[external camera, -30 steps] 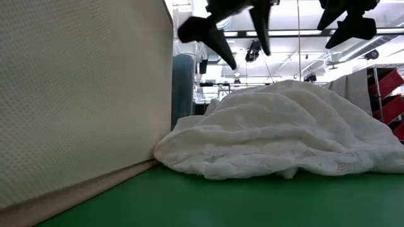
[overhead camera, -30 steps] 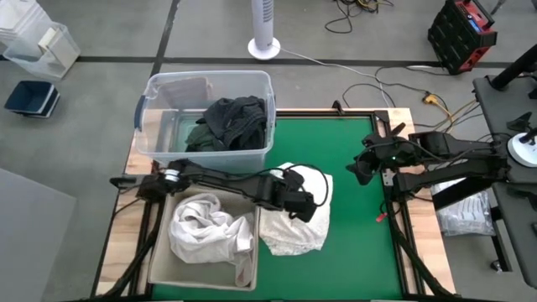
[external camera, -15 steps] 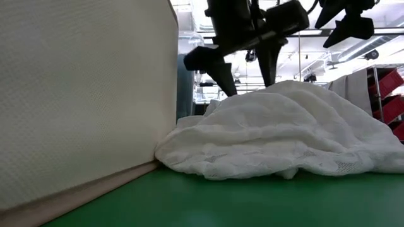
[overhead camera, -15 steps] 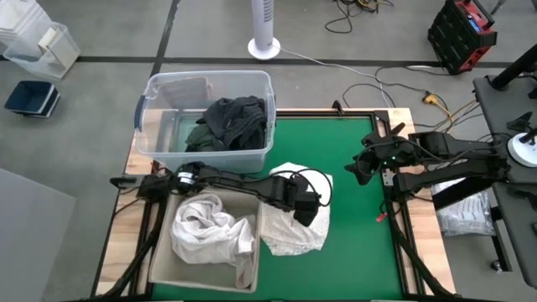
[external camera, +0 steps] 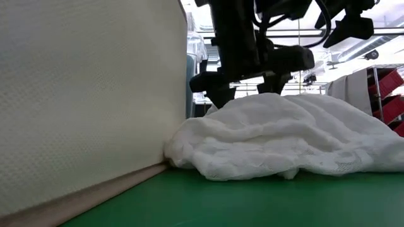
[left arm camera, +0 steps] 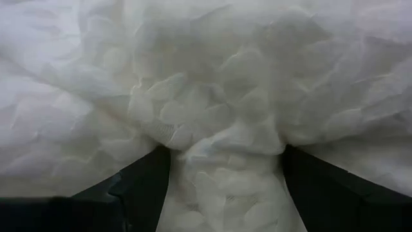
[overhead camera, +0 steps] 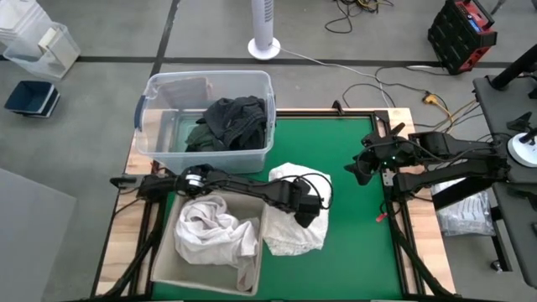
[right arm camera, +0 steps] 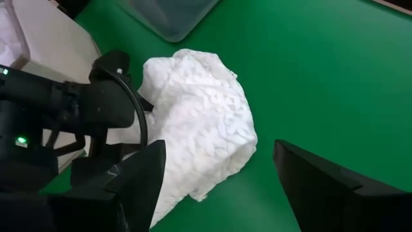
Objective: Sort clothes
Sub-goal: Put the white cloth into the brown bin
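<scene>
A white knitted garment (overhead camera: 289,235) lies crumpled on the green mat (overhead camera: 352,243), against the beige bin's right wall; it also shows in the low view (external camera: 297,139) and the right wrist view (right arm camera: 199,116). My left gripper (overhead camera: 306,210) is down on the garment's top, open, with cloth bulging between its fingers (left arm camera: 225,154). My right gripper (overhead camera: 357,168) hangs open and empty above the mat's right part (right arm camera: 217,147). Another white garment (overhead camera: 210,235) lies in the beige bin (overhead camera: 164,252). Dark garments (overhead camera: 231,122) lie in the clear tub (overhead camera: 159,126). My left gripper comes down from above with its open fingers (external camera: 218,94) sunk into the top of the white garment (left arm camera: 219,138). A hump of crumpled cloth stands between the two fingers. The garment lies on the mat, dented where the fingers stand.
The beige bin's wall (external camera: 88,94) stands right beside the garment. The clear tub stands at the mat's far left. Bare green mat lies to the right of and in front of the garment. A white fan base (overhead camera: 263,46) and cables lie on the floor beyond the table.
My left gripper has gone down from above the white garment into its top, still open. The garment's top has dented under it, and the garment's edge by the bin has bunched toward the gripper. The bin's wall has shifted a little toward the garment.
</scene>
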